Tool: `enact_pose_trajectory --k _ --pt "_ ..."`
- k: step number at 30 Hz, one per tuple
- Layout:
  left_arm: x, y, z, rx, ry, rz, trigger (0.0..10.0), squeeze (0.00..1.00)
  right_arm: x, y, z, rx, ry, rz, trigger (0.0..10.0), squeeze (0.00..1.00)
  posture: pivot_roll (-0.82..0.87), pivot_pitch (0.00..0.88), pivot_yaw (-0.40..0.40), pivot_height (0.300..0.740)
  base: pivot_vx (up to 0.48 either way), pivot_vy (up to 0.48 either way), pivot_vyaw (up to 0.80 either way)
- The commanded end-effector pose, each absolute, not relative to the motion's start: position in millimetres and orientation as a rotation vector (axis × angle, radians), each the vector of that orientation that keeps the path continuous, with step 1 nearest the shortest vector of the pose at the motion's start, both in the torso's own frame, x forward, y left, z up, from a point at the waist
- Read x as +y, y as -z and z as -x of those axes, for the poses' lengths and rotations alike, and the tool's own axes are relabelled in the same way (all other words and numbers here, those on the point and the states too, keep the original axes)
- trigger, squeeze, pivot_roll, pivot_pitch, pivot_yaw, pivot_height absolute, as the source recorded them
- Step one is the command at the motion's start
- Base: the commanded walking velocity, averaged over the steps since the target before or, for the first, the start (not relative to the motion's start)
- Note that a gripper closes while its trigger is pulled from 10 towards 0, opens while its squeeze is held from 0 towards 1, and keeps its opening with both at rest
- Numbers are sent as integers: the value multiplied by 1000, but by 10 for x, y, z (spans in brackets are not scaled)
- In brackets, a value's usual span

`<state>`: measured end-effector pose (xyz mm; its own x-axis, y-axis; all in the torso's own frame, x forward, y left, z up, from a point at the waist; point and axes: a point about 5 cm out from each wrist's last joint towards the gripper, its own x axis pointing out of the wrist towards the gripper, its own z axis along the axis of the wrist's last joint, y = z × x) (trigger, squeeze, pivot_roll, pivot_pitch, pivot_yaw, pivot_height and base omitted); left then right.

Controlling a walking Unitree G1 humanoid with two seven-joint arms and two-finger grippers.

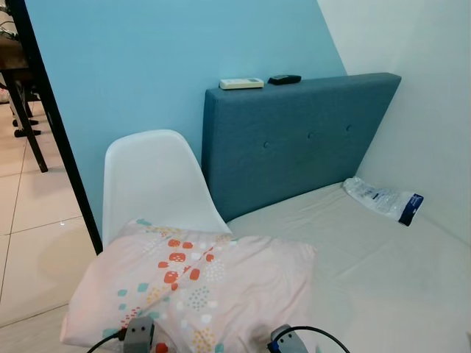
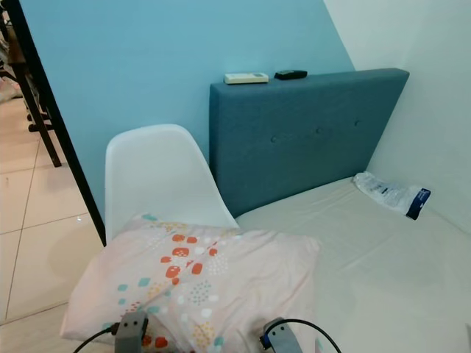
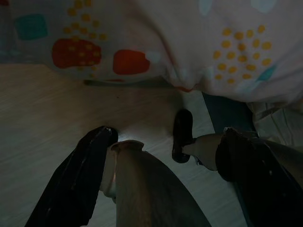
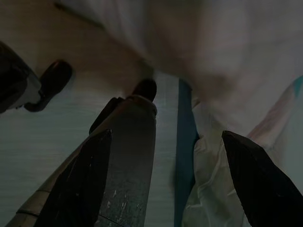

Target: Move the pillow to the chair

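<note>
A pale pink pillow (image 1: 199,287) with orange, teal and yellow patches lies across the seat of a white plastic chair (image 1: 151,176) and the near edge of the bed (image 1: 383,257). The wrists of both arms poke up at the pillow's near edge, the left wrist (image 1: 138,334) and the right wrist (image 1: 287,340). In the left wrist view my left gripper (image 3: 168,132) is open below the pillow (image 3: 189,38), pointing down at the floor. My right gripper (image 4: 166,134) is open too, with the pillow (image 4: 227,42) ahead of it and nothing between its fingers.
A blue-grey headboard (image 1: 294,140) stands behind the bed, with a white remote (image 1: 241,83) and a black remote (image 1: 284,79) on top. A clear plastic packet (image 1: 383,198) lies on the mattress by the wall. A black door frame (image 1: 55,125) and table legs (image 1: 22,110) stand left.
</note>
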<state>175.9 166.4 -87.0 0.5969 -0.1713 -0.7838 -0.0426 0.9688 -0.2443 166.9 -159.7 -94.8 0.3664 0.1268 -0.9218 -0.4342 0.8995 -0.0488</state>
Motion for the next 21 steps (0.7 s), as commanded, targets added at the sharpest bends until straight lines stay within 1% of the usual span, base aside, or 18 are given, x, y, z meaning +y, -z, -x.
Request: enact_pose_trajectory --k 1,12,21 --pt "1663 884 -1734 951 79 255 10000 0 -1613 954 -1653 1150 -371 325 10000 0 200 0 -108 740 -281 0 0" --pt "1651 887 -1732 956 82 250 10000 0 -1619 972 -1608 1161 -383 347 10000 0 200 0 -118 740 -306 0 0" --pt "1608 910 -1688 979 115 221 10000 0 -1684 976 -1589 1164 -383 382 10000 0 193 0 -120 740 -331 0 0"
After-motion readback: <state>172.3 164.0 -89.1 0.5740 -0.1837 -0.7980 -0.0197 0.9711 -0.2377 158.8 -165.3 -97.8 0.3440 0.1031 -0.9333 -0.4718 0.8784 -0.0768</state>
